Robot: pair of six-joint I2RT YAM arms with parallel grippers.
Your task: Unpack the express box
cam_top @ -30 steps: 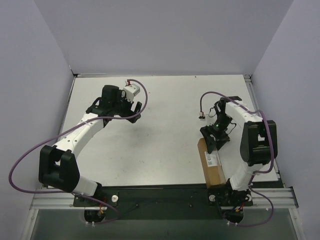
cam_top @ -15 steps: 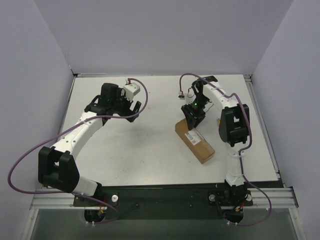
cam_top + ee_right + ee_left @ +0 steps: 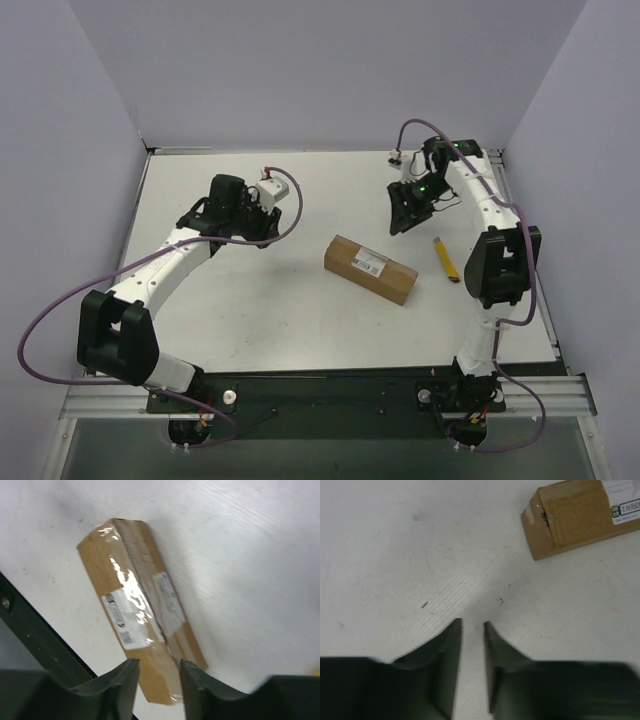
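Box (image 3: 371, 269) has slid to tabletop (image 3: 250, 300) centre; right claw (image 3: 403, 213) backed off, ajar and empty, like left claw (image 3: 473, 625). Taped seam may resist, skidding box.

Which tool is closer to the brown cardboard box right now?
Right. The right tool hangs just beyond the oblong brown cardboard box's far side; the left tool sits farther off to its left.

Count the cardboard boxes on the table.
1. The express box lies flat near the middle of the table, label up, just left of the yellow knife. No other shows; one this size could hardly be hidden.
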